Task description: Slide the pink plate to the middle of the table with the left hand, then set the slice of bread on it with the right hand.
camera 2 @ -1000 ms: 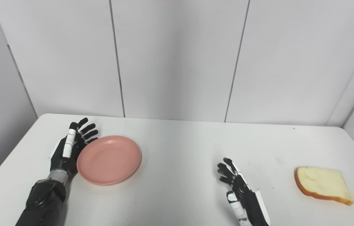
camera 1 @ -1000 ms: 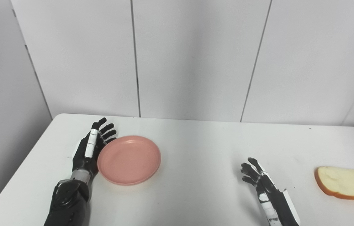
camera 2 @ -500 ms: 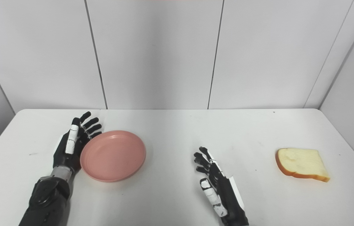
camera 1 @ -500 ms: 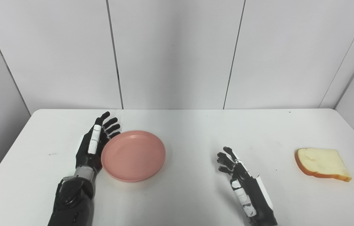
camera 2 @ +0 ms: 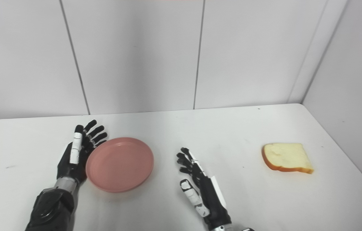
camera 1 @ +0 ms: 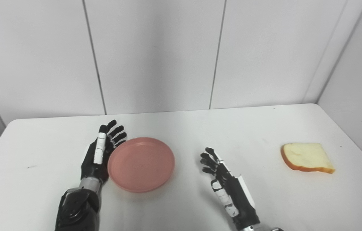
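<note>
The left hand (camera 1: 99,154), fingers spread and holding nothing, stands edge-on against the left rim of the round, shallow pink plate (camera 1: 141,164). Bare white bench (camera 1: 248,131) lies between the plate and the open right hand (camera 1: 224,183). The golden-crusted bread slice (camera 1: 307,157) lies well apart to that hand's right.

One pink plate (camera 1: 141,164) touching the left hand (camera 1: 100,154), one slice of bread (camera 1: 307,158) well to the right of the right hand (camera 1: 225,184), two hands, one white table (camera 1: 181,128)
</note>
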Robot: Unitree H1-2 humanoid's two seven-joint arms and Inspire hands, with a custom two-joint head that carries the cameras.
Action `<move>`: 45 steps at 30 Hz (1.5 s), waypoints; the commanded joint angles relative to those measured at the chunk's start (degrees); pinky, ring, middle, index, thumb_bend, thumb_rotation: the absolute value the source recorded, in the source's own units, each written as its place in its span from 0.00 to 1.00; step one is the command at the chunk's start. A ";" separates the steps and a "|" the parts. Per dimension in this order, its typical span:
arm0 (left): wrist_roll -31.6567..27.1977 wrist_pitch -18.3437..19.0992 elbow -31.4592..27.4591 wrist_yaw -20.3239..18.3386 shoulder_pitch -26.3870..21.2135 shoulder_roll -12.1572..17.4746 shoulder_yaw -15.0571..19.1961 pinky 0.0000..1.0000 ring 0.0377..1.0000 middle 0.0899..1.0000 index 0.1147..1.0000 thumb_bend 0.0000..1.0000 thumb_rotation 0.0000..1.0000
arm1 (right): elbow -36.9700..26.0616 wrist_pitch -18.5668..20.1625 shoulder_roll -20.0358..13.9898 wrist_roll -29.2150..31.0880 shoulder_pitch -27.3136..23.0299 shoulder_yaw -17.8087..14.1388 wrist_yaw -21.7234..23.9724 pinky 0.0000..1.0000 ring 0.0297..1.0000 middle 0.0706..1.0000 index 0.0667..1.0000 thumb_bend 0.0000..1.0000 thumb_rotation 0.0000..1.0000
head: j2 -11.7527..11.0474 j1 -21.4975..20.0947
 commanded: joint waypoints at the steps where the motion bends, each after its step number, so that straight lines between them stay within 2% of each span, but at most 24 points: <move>1: 0.80 2.47 -0.18 0.80 0.39 -0.47 -0.51 0.76 0.79 0.80 0.81 0.86 0.87 | 3.16 1.34 1.51 0.09 2.21 1.07 -0.90 0.83 0.87 0.88 0.92 0.80 1.00 | -0.05 -0.35; 11: 1.35 1.73 0.19 -0.16 1.08 -1.96 -1.62 0.75 0.79 0.80 0.83 0.85 0.89 | 3.30 0.97 2.08 -0.15 2.36 1.39 -1.34 0.83 0.87 0.88 0.92 0.77 1.00 | -0.85 -0.90; 14: 1.47 1.72 0.24 -0.05 1.39 -2.37 -1.83 0.72 0.78 0.80 0.82 0.86 0.88 | 3.47 0.55 2.06 -0.11 2.54 1.34 -1.48 0.83 0.87 0.88 0.91 0.77 1.00 | -1.26 -0.77; 18: 1.39 -0.09 1.83 -0.98 1.49 -2.46 -2.11 0.72 0.77 0.80 0.81 0.85 0.87 | 3.39 0.26 1.85 -0.28 2.93 1.08 -1.74 0.83 0.87 0.88 0.91 0.79 1.00 | -2.22 -0.94; 21: 1.47 -0.62 1.98 -0.96 1.58 -2.57 -2.17 0.72 0.78 0.80 0.82 0.85 0.86 | 3.05 -1.26 1.38 -1.34 3.00 0.22 -3.04 0.83 0.87 0.89 0.92 0.77 0.99 | -2.59 -0.99; 22: 1.59 -0.62 1.82 -0.87 1.67 -2.60 -2.21 0.72 0.78 0.80 0.83 0.86 0.87 | 2.40 -1.49 1.26 -1.80 3.03 -0.38 -3.86 0.84 0.87 0.90 0.92 0.76 0.97 | -2.69 -1.14; 25: 1.57 -0.53 1.70 -0.77 1.80 -2.65 -2.23 0.73 0.78 0.81 0.83 0.86 0.87 | -0.26 -0.45 0.99 -2.46 3.22 -1.59 -5.44 0.84 0.88 0.92 0.92 0.76 0.94 | -2.94 -1.41; 28: 1.24 -0.71 2.48 -0.82 1.62 -2.66 -2.00 0.72 0.78 0.81 0.82 0.85 0.87 | -5.53 3.60 0.06 -2.60 2.66 -2.95 -5.45 0.83 0.88 0.92 0.92 0.78 0.93 | -3.27 -2.11; 30: 1.17 -0.88 3.05 -0.85 1.47 -2.70 -1.88 0.71 0.78 0.81 0.82 0.85 0.87 | -9.54 7.87 -1.01 -1.95 1.48 -3.81 -4.27 0.84 0.90 0.94 0.94 0.82 0.90 | -3.23 -2.59; 33: 0.92 -1.40 3.98 -1.24 1.15 -2.73 -1.65 0.72 0.78 0.81 0.82 0.85 0.86 | -15.24 15.04 -2.99 -2.14 -1.31 -5.57 -3.04 0.82 0.90 0.94 0.96 0.80 0.78 | -3.17 -2.95; 36: 0.71 -1.92 4.68 -1.38 0.86 -2.88 -1.35 0.71 0.78 0.81 0.81 0.85 0.86 | -20.32 22.57 -5.81 -1.59 -4.71 -7.74 -2.29 0.83 0.89 0.92 0.96 0.81 0.78 | -3.40 -3.35; 39: 0.98 -2.31 5.02 -1.36 0.76 -2.92 -1.31 0.71 0.78 0.81 0.82 0.87 0.87 | -22.80 26.45 -8.15 0.16 -7.75 -9.86 -1.84 0.81 0.88 0.89 0.95 0.83 0.77 | -3.39 -3.32; 43: 1.09 -2.27 4.56 -1.25 0.81 -2.97 -1.26 0.72 0.78 0.81 0.82 0.86 0.87 | -26.18 35.81 -17.09 -5.95 -13.98 -11.95 0.99 0.78 0.87 0.87 0.93 0.91 0.81 | -3.15 -3.80; 45: 1.11 -2.18 4.48 -1.25 0.78 -2.93 -1.25 0.72 0.78 0.81 0.82 0.86 0.87 | -26.80 38.71 -21.70 -8.95 -16.20 -12.39 2.77 0.80 0.87 0.87 0.92 0.92 0.81 | -3.23 -4.09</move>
